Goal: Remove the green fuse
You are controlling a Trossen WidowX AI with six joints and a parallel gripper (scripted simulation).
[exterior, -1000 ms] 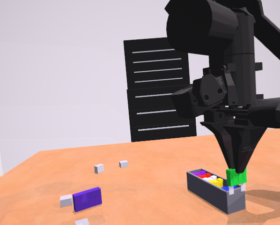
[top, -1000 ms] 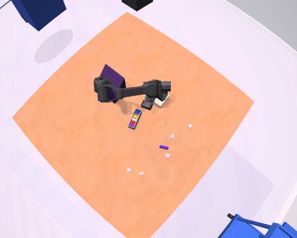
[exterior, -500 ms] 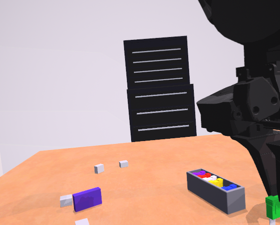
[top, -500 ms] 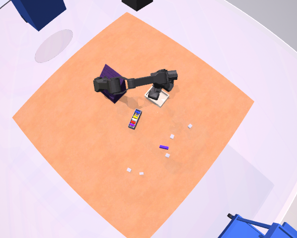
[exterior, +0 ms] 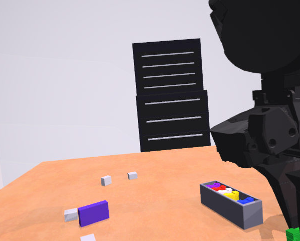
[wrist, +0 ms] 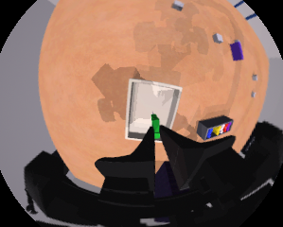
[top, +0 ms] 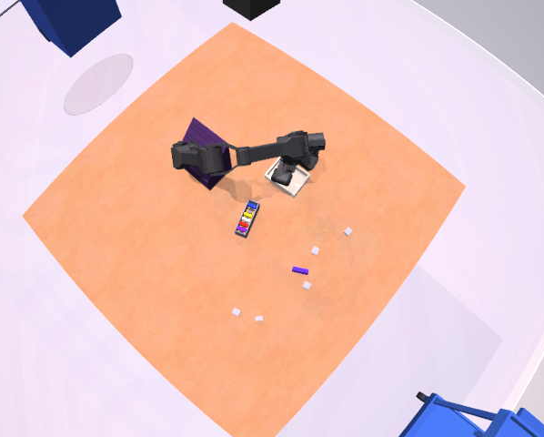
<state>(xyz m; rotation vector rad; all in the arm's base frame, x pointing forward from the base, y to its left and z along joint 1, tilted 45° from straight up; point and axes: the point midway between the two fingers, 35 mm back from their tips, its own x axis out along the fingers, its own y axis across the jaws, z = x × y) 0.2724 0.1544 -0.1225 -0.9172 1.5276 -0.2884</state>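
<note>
- Clamped nearly shut, my gripper [wrist: 155, 128] has the green fuse [wrist: 156, 128] pinched between its fingertips; the fingers stand only as far apart as the fuse's thin body makes them, which is what keeps it from slipping.
- I hold the fuse by its upper part so that it hangs below my fingertips. In the exterior view only its green top [exterior: 296, 234] shows, at the bottom edge under my fingers, so I cannot tell from there how high it hangs.
- From the wrist view the fuse lines up over the white tray [wrist: 136, 102], near the tray's nearer edge. From the top view my wrist covers much of the tray [top: 302, 183], so I judge that I am above it; the fuse itself is hidden there.
- I cannot tell whether the fuse touches the tray floor or hangs above it.
- My arm is off to one side of the fuse block [top: 246, 218], which lies apart from the tray. That gap matters, because I must not brush the block or the fuses left in it.
- In the block [exterior: 230, 206] I see purple, red, white, yellow and blue fuses seated in a row, and no green one, so the pull-out looks done.
- What remains, as I judge it, is to bring the fuse low enough inside the tray walls and then open. Letting go too high risks a bounce over the rim.
- The loose purple bar [exterior: 93, 213] and small pale cubes [exterior: 106, 180] on the mat lie well away from me.
</note>
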